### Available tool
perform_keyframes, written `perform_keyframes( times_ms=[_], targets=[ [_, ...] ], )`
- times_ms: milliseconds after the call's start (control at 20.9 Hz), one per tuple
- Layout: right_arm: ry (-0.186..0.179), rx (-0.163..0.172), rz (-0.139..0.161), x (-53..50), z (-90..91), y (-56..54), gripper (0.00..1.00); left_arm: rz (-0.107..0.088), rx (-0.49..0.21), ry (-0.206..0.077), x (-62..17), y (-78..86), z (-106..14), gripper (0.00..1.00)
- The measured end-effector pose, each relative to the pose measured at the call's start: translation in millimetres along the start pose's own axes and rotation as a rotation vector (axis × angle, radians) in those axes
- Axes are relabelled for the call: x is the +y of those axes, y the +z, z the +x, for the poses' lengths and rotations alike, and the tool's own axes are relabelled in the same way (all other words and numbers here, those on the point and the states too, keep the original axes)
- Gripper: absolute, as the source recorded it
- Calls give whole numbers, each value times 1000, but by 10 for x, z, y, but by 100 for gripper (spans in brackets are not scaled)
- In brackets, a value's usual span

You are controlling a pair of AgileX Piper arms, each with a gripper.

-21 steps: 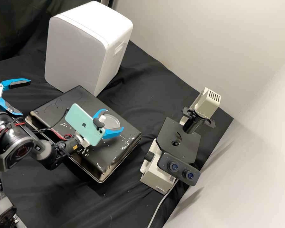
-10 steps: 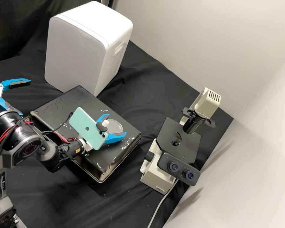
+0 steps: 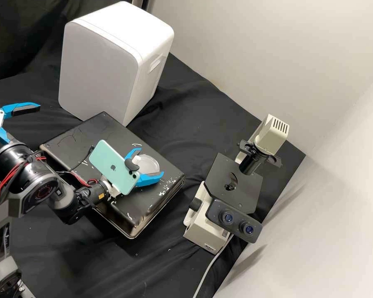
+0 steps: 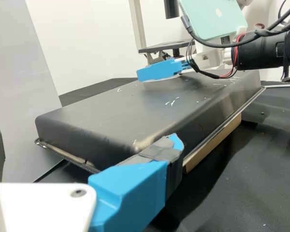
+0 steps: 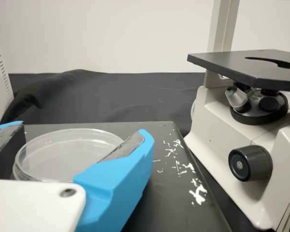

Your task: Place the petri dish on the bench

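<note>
Blue-fingered right pincer (image 3: 148, 162): low over the black tray, one finger on each side of the petri dish with the pads against its rim, gripping it.
Petri dish (image 5: 63, 152): clear and round, flat on the tray top near the corner that faces the microscope.
Green phone (image 3: 112, 165): clamped on the right wrist just behind the pincer.
Black tray (image 3: 91, 132): a raised slab with white scuffs, lying on the bench towards its left side.
Left pincer (image 4: 84, 147): spread wide and holding nothing, at the bench's left edge, just off the tray's left corner.
White box (image 3: 112, 58): upright at the bench's back, behind the tray.
Microscope (image 3: 232, 194): near the bench's right edge, apart from the tray.
</note>
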Motion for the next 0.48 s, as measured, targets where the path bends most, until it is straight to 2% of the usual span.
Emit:
perform_keyframes(
  times_ms=[144, 239, 383, 479],
  targets=[
    [-1, 0, -16, -24, -1, -22, 100, 0, 0, 0, 0, 0, 0, 100],
    [12, -13, -31, -42, -4, -37, 100, 0, 0, 0, 0, 0, 0, 100],
    [58, -23, -15, -50, -34, -52, 100, 0, 0, 0, 0, 0, 0, 100],
    [64, -22, -12, -47, -54, -47, 100, 0, 0, 0, 0, 0, 0, 100]
  ],
)
